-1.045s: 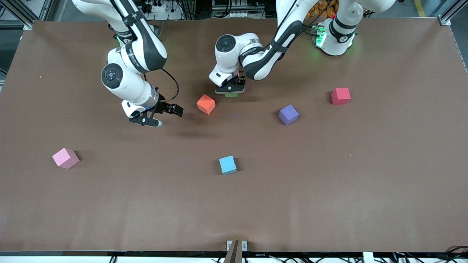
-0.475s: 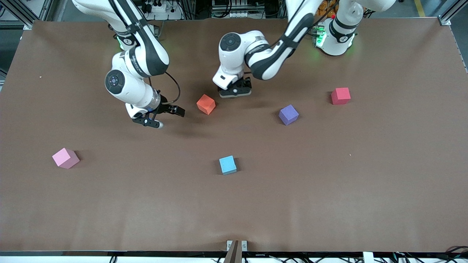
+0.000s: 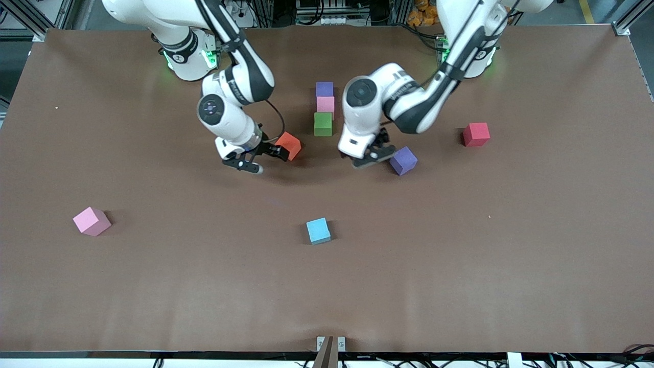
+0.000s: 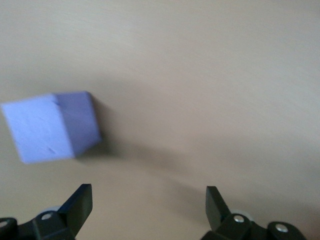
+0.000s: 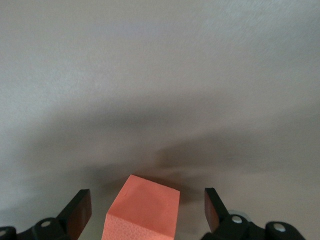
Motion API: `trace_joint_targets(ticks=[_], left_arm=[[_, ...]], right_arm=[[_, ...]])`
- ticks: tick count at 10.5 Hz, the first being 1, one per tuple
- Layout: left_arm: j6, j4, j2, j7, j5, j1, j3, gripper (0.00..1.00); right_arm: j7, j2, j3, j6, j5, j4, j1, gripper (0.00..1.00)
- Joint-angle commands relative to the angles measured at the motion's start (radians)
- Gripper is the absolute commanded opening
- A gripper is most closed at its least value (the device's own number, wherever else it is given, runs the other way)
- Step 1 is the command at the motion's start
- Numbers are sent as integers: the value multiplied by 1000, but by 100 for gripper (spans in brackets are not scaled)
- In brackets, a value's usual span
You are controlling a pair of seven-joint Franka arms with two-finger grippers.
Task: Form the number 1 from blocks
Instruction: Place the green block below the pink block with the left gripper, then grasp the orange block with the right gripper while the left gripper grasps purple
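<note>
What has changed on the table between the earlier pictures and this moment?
The left gripper let go of the green cube, which ends a row with the pink cube and purple cube, then moved beside the loose purple cube, open. The right gripper, open, moved up to the orange cube. The red, light blue and other pink cube stayed put.

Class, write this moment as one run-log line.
column: purple block, pink block, green block | right claw: open at orange block | left claw: open beside loose purple block

L gripper (image 3: 373,156) left green block (image 3: 323,124); R gripper (image 3: 263,159) reached orange block (image 3: 289,145)
</note>
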Motion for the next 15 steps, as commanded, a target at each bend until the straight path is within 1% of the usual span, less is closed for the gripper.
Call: trace_joint_targets(ticks=[1, 2, 3, 5, 6, 9, 12, 15], left_arm=[[-7, -46, -21, -39, 32, 102, -13, 100], [2, -75, -41, -37, 33, 131, -13, 100], [33, -124, -70, -37, 34, 148, -15, 100], [149, -248, -140, -40, 32, 173, -15, 100], [174, -269, -144, -45, 32, 174, -15, 100], [174, -275, -129, -62, 30, 177, -15, 100], [188, -275, -107, -78, 26, 210, -16, 100], [241, -258, -43, -80, 24, 211, -15, 100]], right_arm=[[35, 18, -5, -1, 26, 17, 17, 100], [57, 21, -5, -2, 26, 16, 25, 100], [74, 24, -4, -4, 26, 17, 28, 100], [111, 38, -4, -1, 28, 17, 42, 100], [134, 39, -4, -2, 26, 17, 42, 100], [177, 44, -4, -15, 26, 14, 57, 100], [183, 58, -4, -12, 26, 16, 72, 100], [183, 62, -2, -4, 28, 16, 92, 100]])
